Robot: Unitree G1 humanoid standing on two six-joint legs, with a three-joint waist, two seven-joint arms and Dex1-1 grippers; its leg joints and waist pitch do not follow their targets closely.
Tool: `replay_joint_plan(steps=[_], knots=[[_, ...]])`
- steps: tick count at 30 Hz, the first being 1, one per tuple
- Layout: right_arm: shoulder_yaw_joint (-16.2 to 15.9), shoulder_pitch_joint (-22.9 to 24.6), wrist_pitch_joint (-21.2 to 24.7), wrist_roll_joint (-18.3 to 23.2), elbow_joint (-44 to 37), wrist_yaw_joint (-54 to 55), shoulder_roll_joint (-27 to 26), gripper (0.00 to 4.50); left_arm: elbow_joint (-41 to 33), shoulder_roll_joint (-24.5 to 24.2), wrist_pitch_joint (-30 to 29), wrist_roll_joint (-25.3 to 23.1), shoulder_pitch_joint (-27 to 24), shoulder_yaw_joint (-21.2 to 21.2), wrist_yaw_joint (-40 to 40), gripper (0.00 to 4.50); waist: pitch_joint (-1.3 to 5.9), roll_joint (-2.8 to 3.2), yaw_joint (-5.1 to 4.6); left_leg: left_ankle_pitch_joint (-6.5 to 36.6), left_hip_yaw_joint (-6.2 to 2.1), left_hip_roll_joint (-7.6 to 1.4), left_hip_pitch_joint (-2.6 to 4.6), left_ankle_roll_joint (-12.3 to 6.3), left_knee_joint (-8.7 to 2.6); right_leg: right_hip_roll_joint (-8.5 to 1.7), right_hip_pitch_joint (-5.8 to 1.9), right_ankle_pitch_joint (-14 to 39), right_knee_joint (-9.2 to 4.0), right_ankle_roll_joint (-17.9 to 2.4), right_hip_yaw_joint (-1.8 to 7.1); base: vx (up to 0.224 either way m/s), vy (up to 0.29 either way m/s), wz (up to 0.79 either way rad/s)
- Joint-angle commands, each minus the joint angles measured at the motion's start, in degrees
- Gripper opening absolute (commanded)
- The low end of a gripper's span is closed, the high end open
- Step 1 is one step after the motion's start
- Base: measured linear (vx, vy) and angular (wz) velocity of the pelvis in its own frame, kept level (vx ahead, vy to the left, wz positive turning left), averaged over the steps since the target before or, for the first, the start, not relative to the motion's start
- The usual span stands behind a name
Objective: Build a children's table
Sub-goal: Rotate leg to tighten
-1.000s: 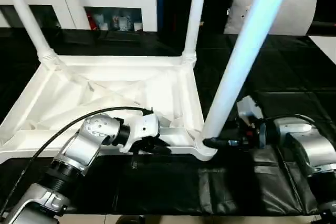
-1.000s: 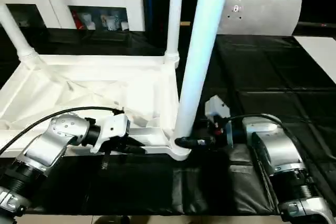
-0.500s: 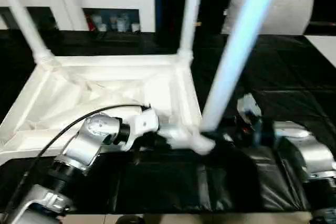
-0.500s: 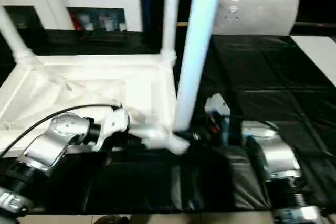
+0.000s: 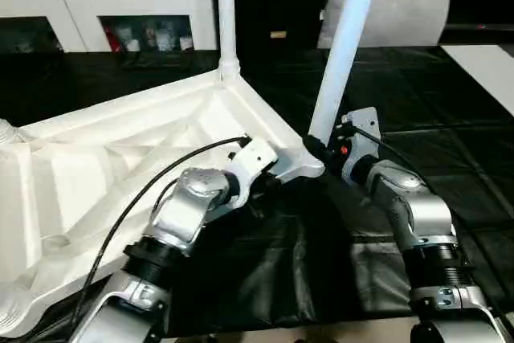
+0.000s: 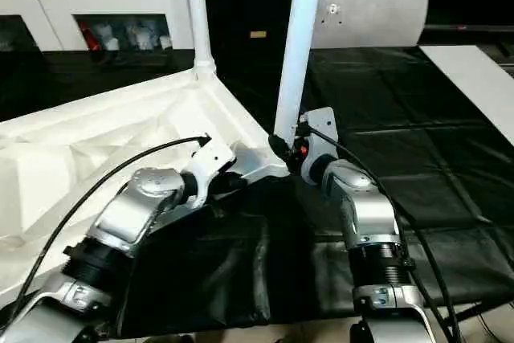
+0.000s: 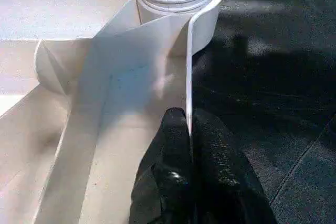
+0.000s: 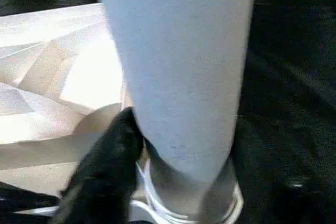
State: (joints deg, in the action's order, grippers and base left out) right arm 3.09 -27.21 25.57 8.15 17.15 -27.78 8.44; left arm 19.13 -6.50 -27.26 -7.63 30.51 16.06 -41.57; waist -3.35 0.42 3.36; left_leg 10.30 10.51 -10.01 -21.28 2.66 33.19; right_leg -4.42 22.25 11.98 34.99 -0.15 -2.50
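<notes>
White cabinet (image 5: pixel 104 6) and grey pillow (image 5: pixel 401 10) behind black mat (image 5: pixel 450 102).

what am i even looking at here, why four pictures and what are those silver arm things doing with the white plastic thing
It is a humanoid robot building a children's table. The two wide pictures come from the two eyes of a camera on its head, looking down over its own silver forearms. The other two come from a camera on each wrist, looking along that gripper's black fingers. The table top lies upside down on a black mat, ribs showing, with white legs standing up from its corner sockets. The left gripper is shut on the thin edge wall of the top beside the near corner. The right gripper sits around the base of the near leg at that corner.
</notes>
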Motion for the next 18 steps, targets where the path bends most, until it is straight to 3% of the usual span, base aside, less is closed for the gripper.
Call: replay_joint_plan(steps=[1,7,8,15,18], knots=[[-5.96,1.35,1.17,1.20,-0.45,-5.03,-2.39,2.78,-1.13,3.26,1.74,2.21,1.67,2.22,-0.17,0.00,3.59,-0.64,0.52,6.18,-1.06,-2.80,0.42,-3.95,-3.44,-3.87,-2.64,3.07,-3.90,-13.64,2.28,0.000,0.000,0.00],[-5.44,2.46,-3.21,1.14,-0.51,-9.02,1.86,3.50,-2.31,-0.18,4.32,2.87,0.00,2.19,-3.16,0.00,3.65,-0.72,0.77,7.51,-1.08,-2.85,0.38,-3.68,-3.42,-3.98,-2.77,4.67,-4.01,-13.54,2.27,0.000,0.000,0.00],[-5.42,2.79,-5.44,1.11,-0.39,-12.63,4.64,3.58,-2.20,-2.06,5.88,3.11,-0.65,1.99,-5.40,0.00,3.74,-0.77,0.92,7.06,-1.08,-2.85,0.38,-3.92,-3.33,-3.97,-2.91,4.07,-3.93,-13.57,2.22,0.000,0.000,0.00],[-4.95,3.49,-7.86,2.57,-1.46,-23.02,12.10,4.14,-2.30,-7.33,11.94,4.74,-2.17,2.25,-13.98,0.00,3.68,-0.69,1.18,7.93,-1.02,-3.03,0.56,-4.52,-3.28,-4.03,-2.62,5.70,-3.96,-13.92,2.25,0.000,0.000,0.00],[-6.19,4.18,-7.99,3.79,-2.67,-30.87,16.82,4.24,-2.65,-10.91,15.38,5.46,-3.20,3.24,-18.99,0.00,3.79,-0.64,1.67,7.68,-1.03,-3.18,0.63,-4.70,-3.21,-4.04,-2.68,4.84,-3.74,-14.35,2.27,0.000,0.000,0.00]])
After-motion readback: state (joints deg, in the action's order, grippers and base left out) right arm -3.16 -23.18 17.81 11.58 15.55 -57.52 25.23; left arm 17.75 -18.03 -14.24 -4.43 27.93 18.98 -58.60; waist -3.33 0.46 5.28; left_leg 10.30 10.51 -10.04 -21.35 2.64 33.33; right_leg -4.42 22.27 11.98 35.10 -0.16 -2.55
